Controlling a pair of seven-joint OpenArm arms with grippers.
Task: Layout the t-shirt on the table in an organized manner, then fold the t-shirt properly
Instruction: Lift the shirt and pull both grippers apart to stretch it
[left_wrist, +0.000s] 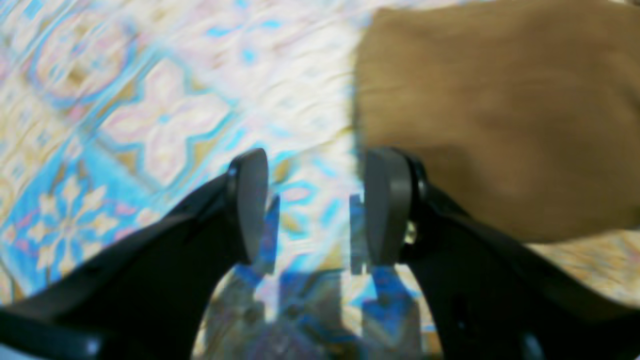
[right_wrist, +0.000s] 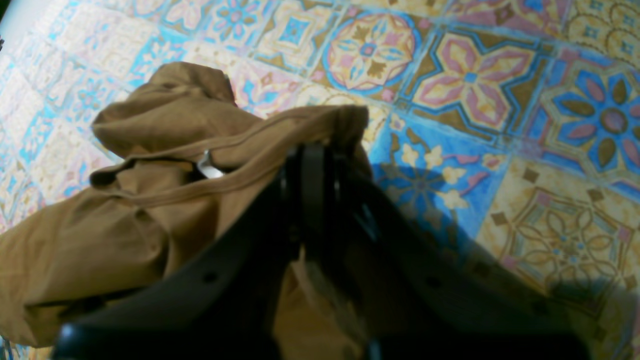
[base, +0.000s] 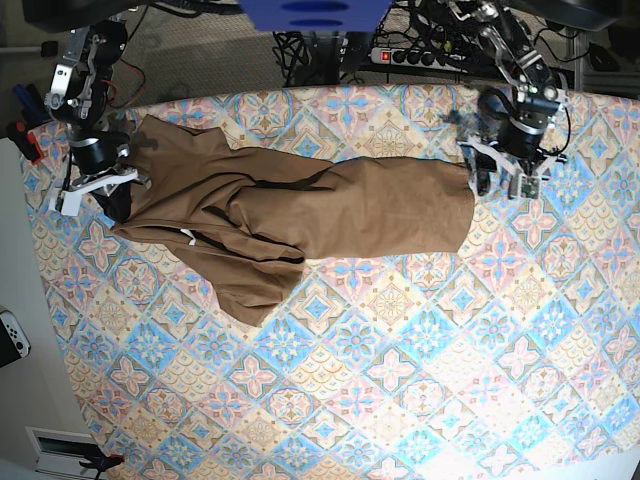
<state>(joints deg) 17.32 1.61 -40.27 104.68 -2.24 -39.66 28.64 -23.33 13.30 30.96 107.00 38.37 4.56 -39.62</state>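
Note:
The tan-brown t-shirt (base: 300, 205) lies stretched across the far half of the table (base: 400, 380), bunched and creased toward its left end. In the left wrist view my left gripper (left_wrist: 315, 205) is open with only the patterned table (left_wrist: 150, 115) between its pads, and the t-shirt's edge (left_wrist: 500, 110) lies just to the right of it. In the base view the left gripper (base: 500, 182) hovers at the shirt's right end. My right gripper (right_wrist: 312, 155) is shut on the t-shirt (right_wrist: 125, 240) near the neck, where a white tag (right_wrist: 209, 169) shows. The base view has the right gripper (base: 97, 190) at the shirt's left end.
A power strip (base: 400, 55) and cables lie behind the table's far edge. A white controller (base: 12, 335) sits off the table at the left. The table's left edge runs close to my right arm.

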